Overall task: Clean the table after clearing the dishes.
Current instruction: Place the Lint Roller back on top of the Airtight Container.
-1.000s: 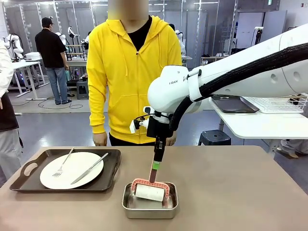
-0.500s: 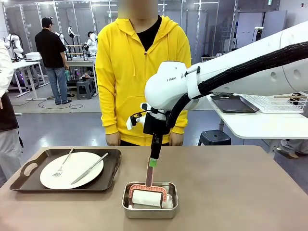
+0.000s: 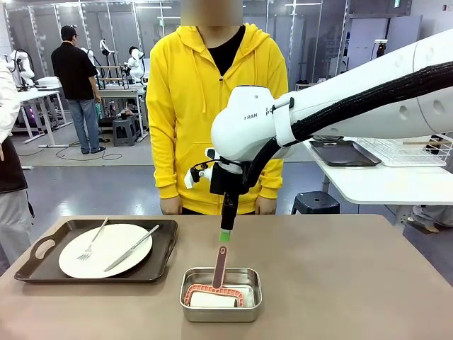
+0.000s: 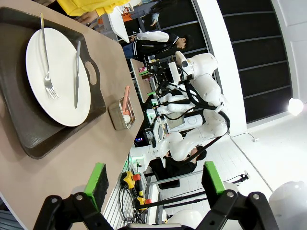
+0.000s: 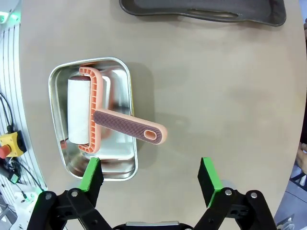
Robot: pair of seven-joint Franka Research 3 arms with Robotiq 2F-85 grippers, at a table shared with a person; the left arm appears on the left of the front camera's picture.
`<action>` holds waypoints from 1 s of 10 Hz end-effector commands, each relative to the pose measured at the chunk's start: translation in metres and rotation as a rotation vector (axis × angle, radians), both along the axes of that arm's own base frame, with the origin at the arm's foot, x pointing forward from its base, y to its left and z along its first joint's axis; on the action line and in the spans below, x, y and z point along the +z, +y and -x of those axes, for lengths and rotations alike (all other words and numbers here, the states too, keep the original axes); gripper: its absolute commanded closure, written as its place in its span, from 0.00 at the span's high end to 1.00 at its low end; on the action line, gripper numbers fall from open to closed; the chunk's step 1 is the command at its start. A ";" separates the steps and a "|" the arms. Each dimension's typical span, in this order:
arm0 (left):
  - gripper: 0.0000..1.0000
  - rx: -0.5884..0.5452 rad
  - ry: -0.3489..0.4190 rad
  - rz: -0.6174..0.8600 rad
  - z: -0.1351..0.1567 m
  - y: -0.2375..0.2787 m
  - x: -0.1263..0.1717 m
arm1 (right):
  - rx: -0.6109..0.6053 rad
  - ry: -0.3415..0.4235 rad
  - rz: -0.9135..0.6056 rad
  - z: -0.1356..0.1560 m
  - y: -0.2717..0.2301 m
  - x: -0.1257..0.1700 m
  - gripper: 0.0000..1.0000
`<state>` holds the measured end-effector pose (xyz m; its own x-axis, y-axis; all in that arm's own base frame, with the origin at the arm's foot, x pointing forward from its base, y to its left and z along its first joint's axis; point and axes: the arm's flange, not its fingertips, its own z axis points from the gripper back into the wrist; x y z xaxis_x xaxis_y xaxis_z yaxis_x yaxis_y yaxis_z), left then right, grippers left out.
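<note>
Wide-open jaws hang above a pink roller (image 5: pixel 96 116) lying in a steel pan (image 5: pixel 119 155) on the table (image 5: pixel 220 91).

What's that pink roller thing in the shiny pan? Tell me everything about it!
It is a cleaning roller with a white drum, a salmon-pink frame that looks like plastic, and a ribbed, darker pink handle with a hole at its end. It lies in the small steel pan on the table, drum down inside, with the handle leaning out over the pan's rim. Only the pan touches it. The right gripper hovers above it, open.
</note>
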<state>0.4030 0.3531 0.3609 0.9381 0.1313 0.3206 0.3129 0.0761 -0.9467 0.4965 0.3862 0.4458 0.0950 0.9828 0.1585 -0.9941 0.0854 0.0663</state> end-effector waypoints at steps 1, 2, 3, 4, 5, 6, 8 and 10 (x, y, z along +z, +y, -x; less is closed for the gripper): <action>1.00 0.002 -0.001 -0.008 0.005 0.000 0.000 | 0.009 0.009 -0.013 0.002 0.001 0.000 1.00; 1.00 0.002 -0.001 -0.008 0.005 0.000 0.000 | 0.009 0.009 -0.013 0.002 0.001 0.000 1.00; 1.00 0.002 -0.001 -0.008 0.005 0.000 0.000 | 0.009 0.009 -0.013 0.002 0.001 0.000 1.00; 1.00 0.002 -0.001 -0.008 0.005 0.000 0.000 | 0.009 0.009 -0.013 0.002 0.001 0.000 1.00; 1.00 0.002 -0.001 -0.008 0.005 0.000 0.000 | 0.009 0.009 -0.013 0.002 0.001 0.000 1.00; 1.00 0.002 -0.001 -0.008 0.005 0.000 0.000 | 0.009 0.009 -0.013 0.002 0.001 0.000 1.00; 1.00 0.002 -0.001 -0.008 0.005 0.000 0.000 | 0.009 0.009 -0.013 0.002 0.001 0.000 1.00; 1.00 0.002 -0.001 -0.008 0.005 0.000 0.000 | 0.009 0.009 -0.013 0.002 0.001 0.000 1.00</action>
<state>0.4030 0.3531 0.3609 0.9381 0.1313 0.3206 0.3129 0.0761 -0.9467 0.4973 0.3873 0.4456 0.0943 0.9824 0.1613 -0.9941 0.0841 0.0686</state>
